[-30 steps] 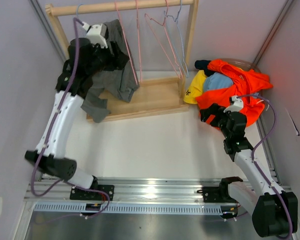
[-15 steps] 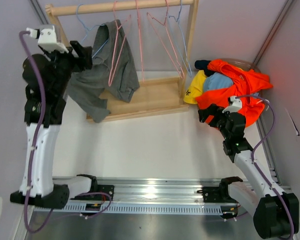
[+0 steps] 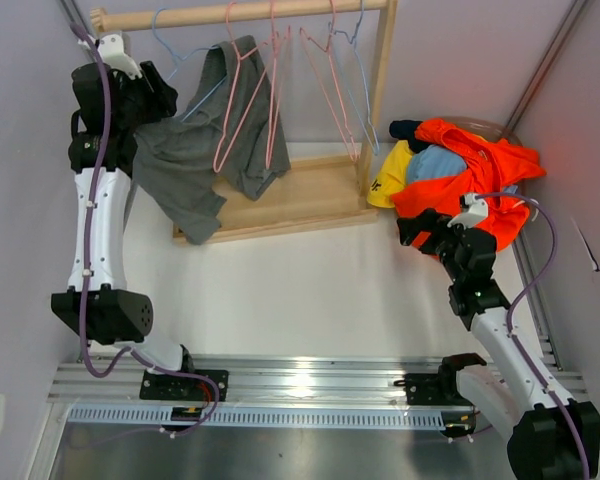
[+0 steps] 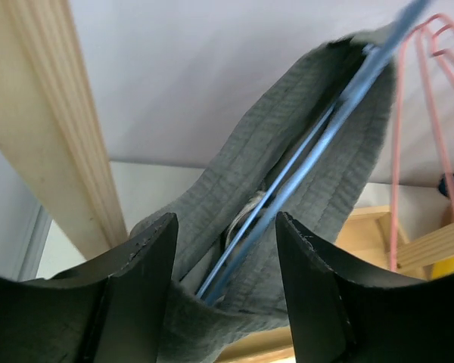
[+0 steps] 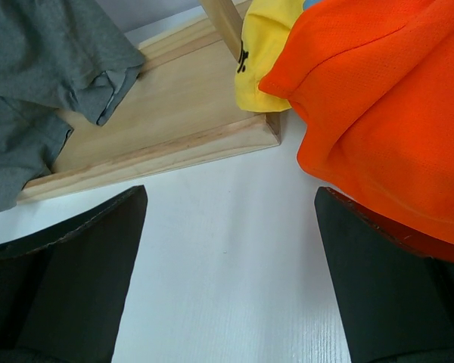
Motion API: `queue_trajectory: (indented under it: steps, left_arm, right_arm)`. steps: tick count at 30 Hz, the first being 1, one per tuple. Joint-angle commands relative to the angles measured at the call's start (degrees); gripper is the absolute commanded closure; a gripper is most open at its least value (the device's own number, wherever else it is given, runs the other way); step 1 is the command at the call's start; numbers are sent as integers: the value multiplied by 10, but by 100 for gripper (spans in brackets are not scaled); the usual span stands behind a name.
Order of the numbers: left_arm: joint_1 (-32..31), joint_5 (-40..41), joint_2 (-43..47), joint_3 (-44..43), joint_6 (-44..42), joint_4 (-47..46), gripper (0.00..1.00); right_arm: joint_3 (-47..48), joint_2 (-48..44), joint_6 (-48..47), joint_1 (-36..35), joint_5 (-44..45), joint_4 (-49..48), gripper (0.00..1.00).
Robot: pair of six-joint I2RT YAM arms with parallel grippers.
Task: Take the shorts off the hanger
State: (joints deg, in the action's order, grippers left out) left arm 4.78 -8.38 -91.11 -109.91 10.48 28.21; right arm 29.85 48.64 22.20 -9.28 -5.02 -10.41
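Observation:
The grey shorts (image 3: 195, 165) hang over a blue hanger (image 3: 185, 70) on the wooden rack, stretched toward the back left. My left gripper (image 3: 160, 105) is raised beside the rack's left post and closing on a bunched edge of them. In the left wrist view the grey shorts (image 4: 287, 174) and blue hanger (image 4: 310, 159) run up between the left gripper (image 4: 225, 223) jaws. The orange shorts (image 3: 480, 170), yellow shorts (image 3: 388, 175), light blue shorts (image 3: 435, 162) and navy shorts (image 3: 405, 128) lie piled at the right. My right gripper (image 3: 412, 232) stands open beside that pile, holding nothing.
The rack has a top rail (image 3: 240, 13) and a wooden base (image 3: 300, 195). Pink hangers (image 3: 245, 110) and other bare hangers (image 3: 335, 80) hang from the rail. The right wrist view shows the right gripper (image 5: 231, 200) over white table, the orange shorts (image 5: 378, 98) at its right.
My left arm has swung to the back left, dragging the grey shorts leftward with it; the hangers have swung. The right arm has barely moved.

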Motion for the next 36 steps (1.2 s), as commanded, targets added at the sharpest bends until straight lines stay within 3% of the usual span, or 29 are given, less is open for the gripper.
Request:
queue_trajectory:
  steps: [1, 9, 12, 13, 16, 26, 33, 36]
  left_arm:
    - [0, -39, 12, -28, 12, -17, 41]
    - [0, -56, 14, -32, 20, -32, 50]
    - [0, -57, 5, -26, 23, -29, 69]
    - [0, -58, 4, -27, 24, -30, 86]
    - [-2, -55, 3, -29, 33, -25, 100]
    - [-31, -30, 81, -52, 30, -23, 100]
    - [-64, -30, 124, -150, 34, 10, 100]
    - [-77, -26, 162, -130, 33, 16, 100]
  right_arm:
    - [-2, 7, -8, -4, -5, -15, 0]
    - [-3, 35, -7, -13, -3, -34, 1]
    - [-2, 37, -8, -16, -1, -34, 1]
    - [-2, 37, -8, -15, 0, -34, 0]
    - [-3, 36, -9, -15, 4, -33, 1]
    - [-10, 40, -4, -24, 4, -43, 1]
    - [-6, 37, -2, -43, 23, -37, 1]
    - [6, 32, -5, -55, 44, -22, 1]
